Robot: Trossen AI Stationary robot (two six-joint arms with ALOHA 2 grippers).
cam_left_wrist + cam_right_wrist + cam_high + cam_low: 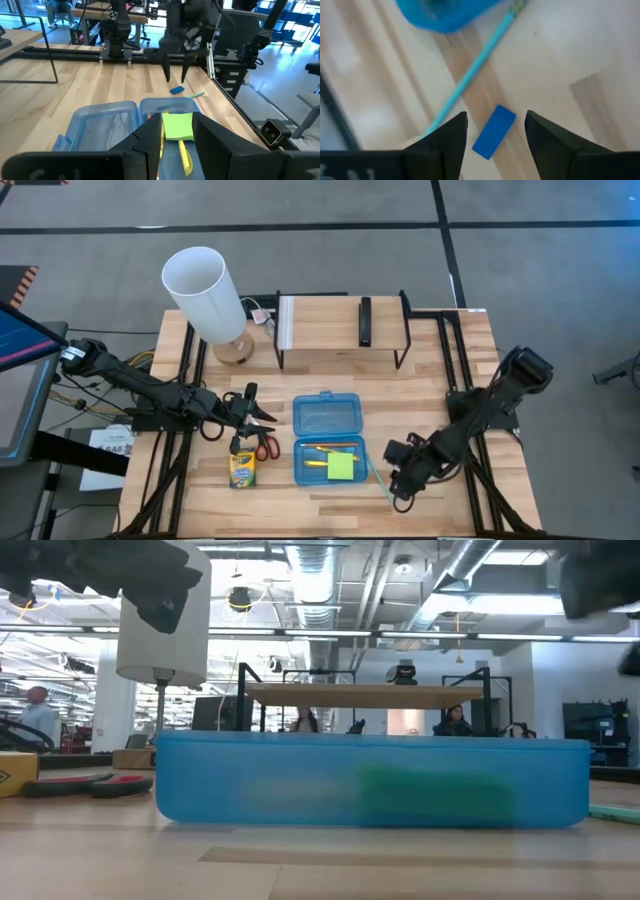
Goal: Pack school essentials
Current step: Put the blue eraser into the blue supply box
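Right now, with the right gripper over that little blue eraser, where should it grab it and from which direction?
Come straight down from above. The small blue eraser lies flat on the bare table, apart from the teal pen, and sits between the open fingers of the right gripper. Pinching across its two long sides, the narrow width, looks best.

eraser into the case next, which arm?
Right. Its claw is open directly above the small blue eraser, beside the teal pen. The left claw sits left of the blue case, over the scissors.
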